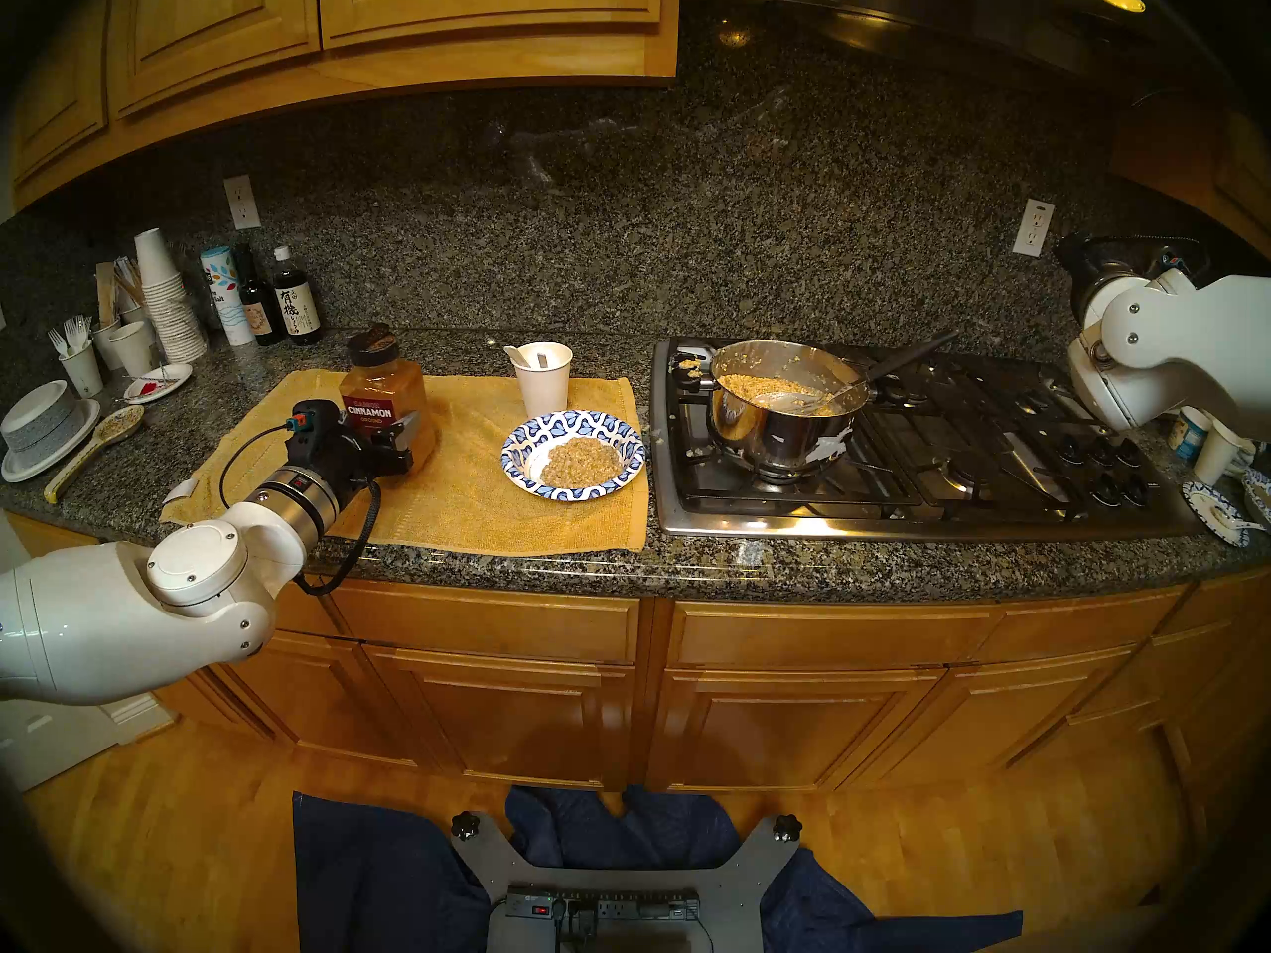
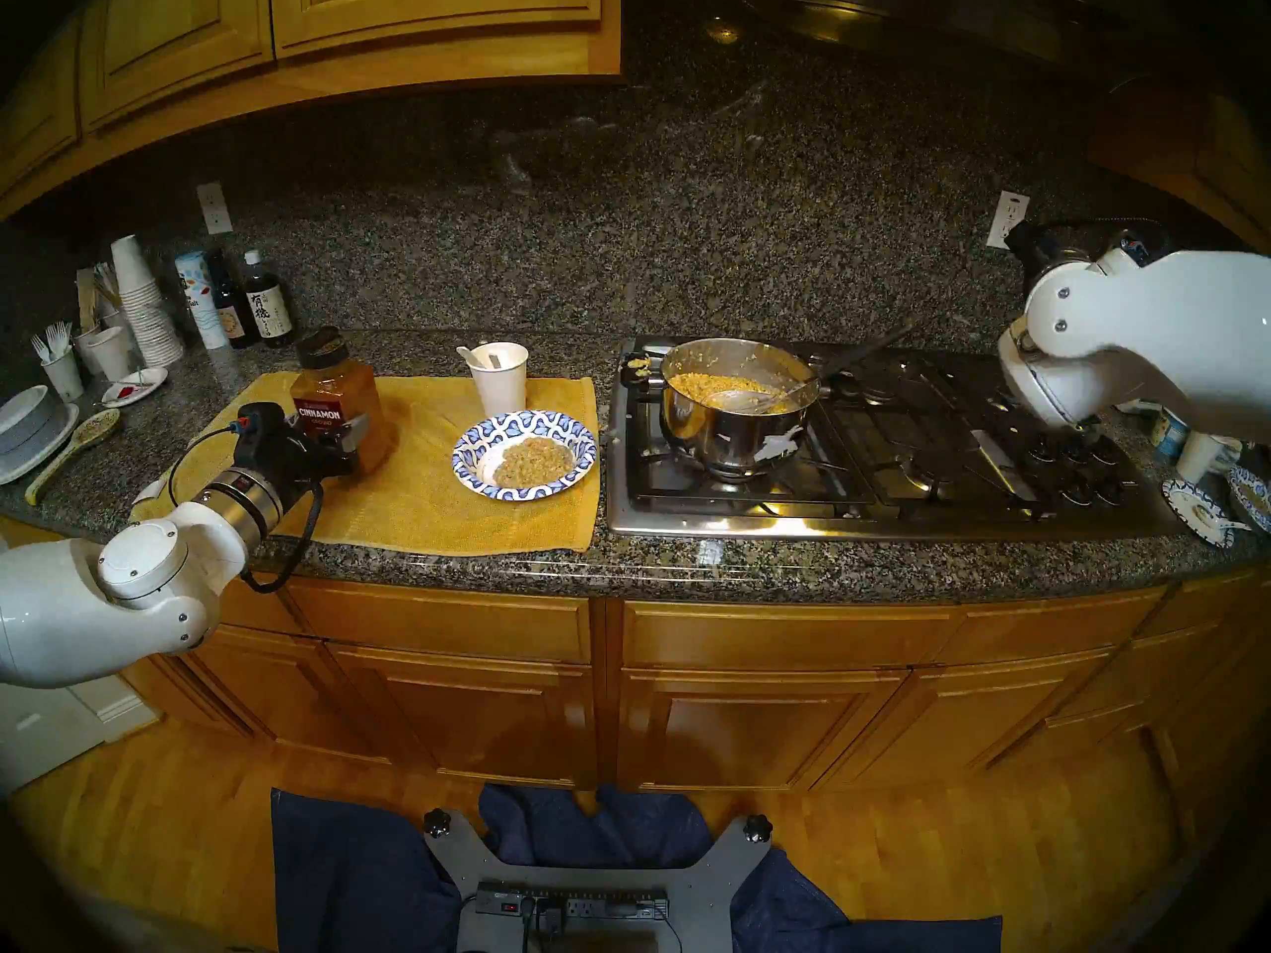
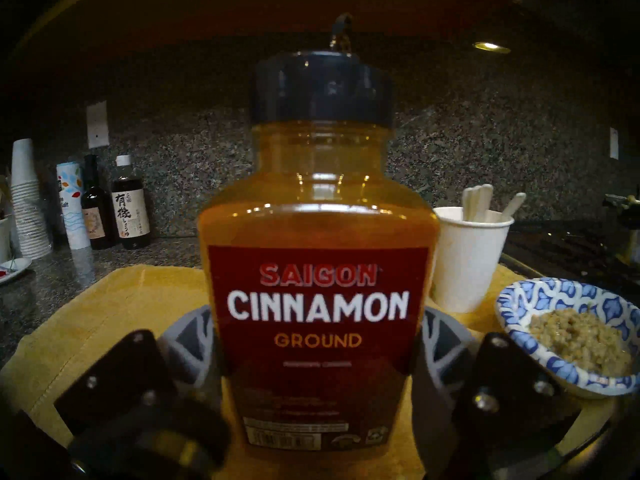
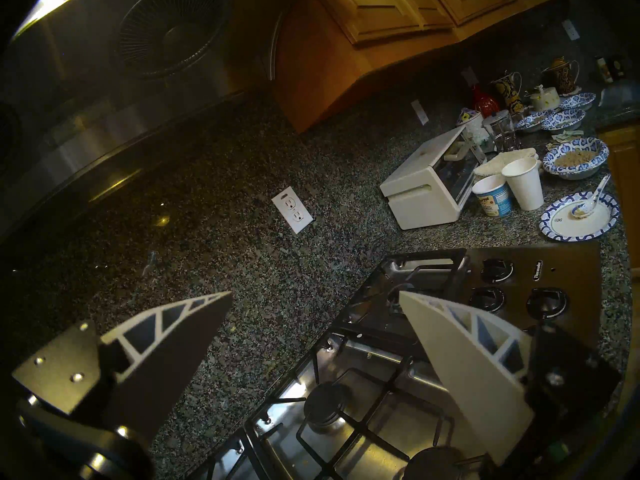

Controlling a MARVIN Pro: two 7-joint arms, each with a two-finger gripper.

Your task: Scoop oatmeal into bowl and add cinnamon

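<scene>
1. Nearest the counter's front edge, the left gripper (image 3: 317,382) reaches in level over the yellow towel (image 1: 481,511) and has its grey fingers (image 3: 188,347) pressed against both sides of the cinnamon jar (image 1: 386,408), low on the red label. The jar stands upright in that grip; I cannot tell whether its base touches the towel.
2. Just right of the jar, apart from it, the blue-patterned paper bowl (image 1: 622,436) sits on the towel with a mound of oatmeal (image 1: 579,462) in its white centre.
3. Behind the bowl, near the towel's back edge, a white paper cup (image 1: 543,377) holds wooden sticks.
4. Right of the towel, a steel pot (image 1: 784,408) sits on the stovetop (image 1: 963,491), more oatmeal inside and a metal spoon (image 1: 791,400) lying across it.
5. Far left at the backsplash stand a stack of paper cups (image 1: 165,298), a salt canister (image 1: 223,298) and two dark bottles (image 1: 296,305).
6. The right gripper (image 4: 311,330) hangs above the stove's far end, its fingers wide apart with nothing between them, well clear of the bowl.
</scene>
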